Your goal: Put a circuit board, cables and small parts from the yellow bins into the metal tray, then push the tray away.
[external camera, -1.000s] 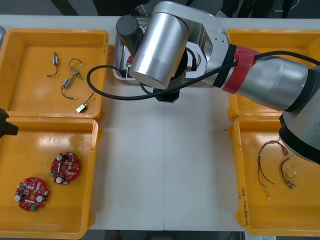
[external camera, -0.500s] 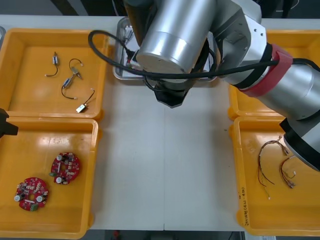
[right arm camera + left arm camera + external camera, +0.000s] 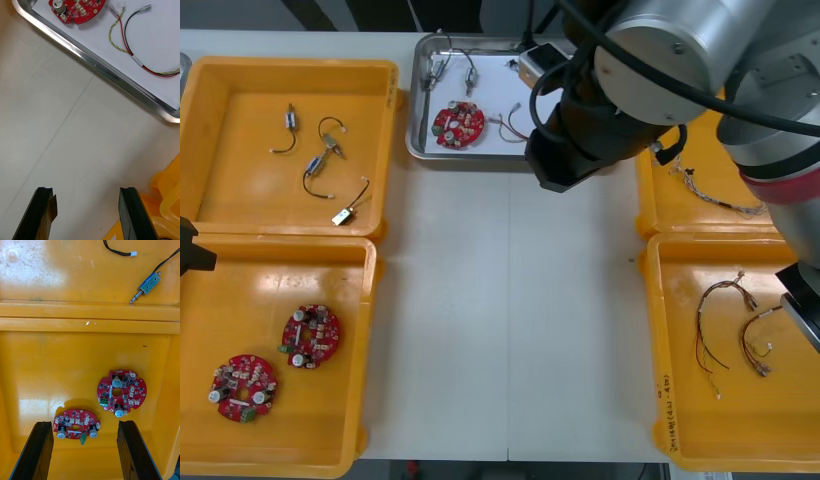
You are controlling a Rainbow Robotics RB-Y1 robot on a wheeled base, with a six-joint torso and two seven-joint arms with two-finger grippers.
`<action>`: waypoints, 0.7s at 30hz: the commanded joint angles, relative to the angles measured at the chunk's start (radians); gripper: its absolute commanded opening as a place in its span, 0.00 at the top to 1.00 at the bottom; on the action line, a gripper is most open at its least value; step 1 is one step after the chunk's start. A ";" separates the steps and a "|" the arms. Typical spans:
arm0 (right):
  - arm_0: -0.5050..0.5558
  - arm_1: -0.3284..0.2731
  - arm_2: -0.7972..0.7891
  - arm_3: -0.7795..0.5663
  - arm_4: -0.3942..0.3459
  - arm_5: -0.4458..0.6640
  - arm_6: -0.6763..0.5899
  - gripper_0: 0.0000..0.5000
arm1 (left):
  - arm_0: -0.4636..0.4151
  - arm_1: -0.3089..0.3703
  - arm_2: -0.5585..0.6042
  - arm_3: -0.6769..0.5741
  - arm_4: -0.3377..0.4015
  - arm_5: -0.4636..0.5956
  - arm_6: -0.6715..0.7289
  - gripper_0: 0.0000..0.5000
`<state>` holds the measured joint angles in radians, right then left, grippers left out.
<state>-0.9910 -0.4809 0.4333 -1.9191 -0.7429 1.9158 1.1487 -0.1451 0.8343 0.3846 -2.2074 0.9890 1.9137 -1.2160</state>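
Right tool (image 3: pixel 86 191) open, empty, above bare counter (image 3: pixel 75 142). Just beyond its fingers we see the tray (image 3: pixel 112 75), near rim lying slantwise across them, holding a board (image 3: pixel 77 9) and cables (image 3: pixel 137 62). Right arm looks nearer for the push. Left tool (image 3: pixel 84 425) open, parked over a bin (image 3: pixel 90 315).

We have the tray (image 3: pixel 470 156) at the counter's (image 3: pixel 500 320) far middle, with a circuit board (image 3: pixel 458 123), cables (image 3: pixel 508 124) and small metal parts (image 3: pixel 438 68) inside. Left side: the far left bin (image 3: pixel 220 190) carries more small parts (image 3: pixel 320 160), and the near left bin (image 3: pixel 340 420) two more boards (image 3: pixel 311 335). Right side: the far right bin (image 3: pixel 700 218) and near right bin (image 3: pixel 670 420) hold more cables (image 3: pixel 725 330). The right pincer (image 3: pixel 85 192) hangs over bare counter just before the tray's near rim.
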 commanded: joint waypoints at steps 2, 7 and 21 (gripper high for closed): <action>0.126 -0.100 -0.105 -0.170 -0.009 0.004 -0.087 0.00 | 0.018 -0.009 -0.007 -0.029 0.008 0.006 -0.073 0.00; 0.278 -0.176 -0.228 -0.278 -0.006 0.004 -0.098 0.00 | 0.018 -0.009 -0.007 -0.029 0.008 0.006 -0.073 0.00; 0.588 -0.235 -0.582 -0.386 -0.015 0.004 -0.047 0.00 | 0.018 -0.009 -0.007 -0.029 0.008 0.006 -0.073 0.00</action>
<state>-0.4645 -0.6847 -0.0681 -2.2611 -0.7470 1.9166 1.0604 -0.1416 0.8342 0.3843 -2.2079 0.9892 1.9137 -1.2160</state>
